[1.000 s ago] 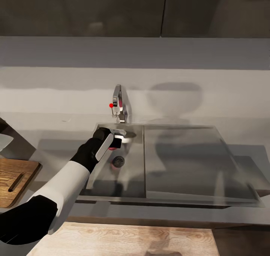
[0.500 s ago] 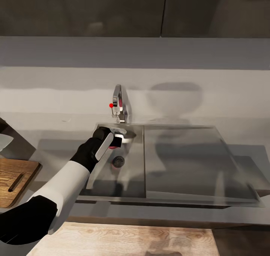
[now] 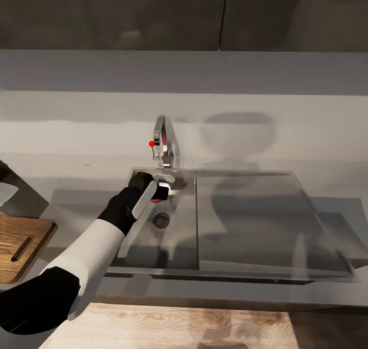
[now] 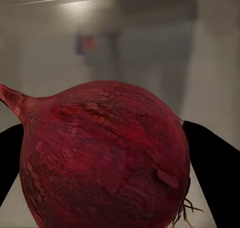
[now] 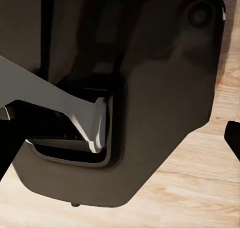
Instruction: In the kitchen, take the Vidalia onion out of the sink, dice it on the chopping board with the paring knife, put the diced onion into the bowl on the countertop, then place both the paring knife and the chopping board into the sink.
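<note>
From my head camera I look down on a long grey countertop (image 3: 76,200) that runs wall to wall, with a pale backsplash behind it and dark glossy cabinet fronts (image 3: 153,11) above. A strip of light wood floor (image 3: 174,326) shows at six o'clock. The sink (image 3: 245,272) is set into the worktop at centre: a deep basin on its nine o'clock side, a flat drainboard on its three o'clock side, and a dark drain (image 3: 161,219) in the basin floor. The chrome tap (image 3: 162,145) with its red knob stands at the basin's twelve o'clock edge.

My left gripper (image 3: 159,191) hangs over the basin, just below the tap spout, and it is clenched around the Vidalia onion (image 3: 156,199); a sliver of red peeks out under the fingers. On the left wrist camera the onion (image 4: 105,155) looms large, deep red and streaky, with a black finger (image 4: 217,173) pressed against each flank.

The chopping board (image 3: 20,244) lies on the countertop at nine o'clock, well apart from the sink, its handle slot showing.

The right wrist camera faces dark robot bodywork (image 5: 150,87) above the wood floor (image 5: 200,188); I cannot tell whether that gripper is released or clenched.
</note>
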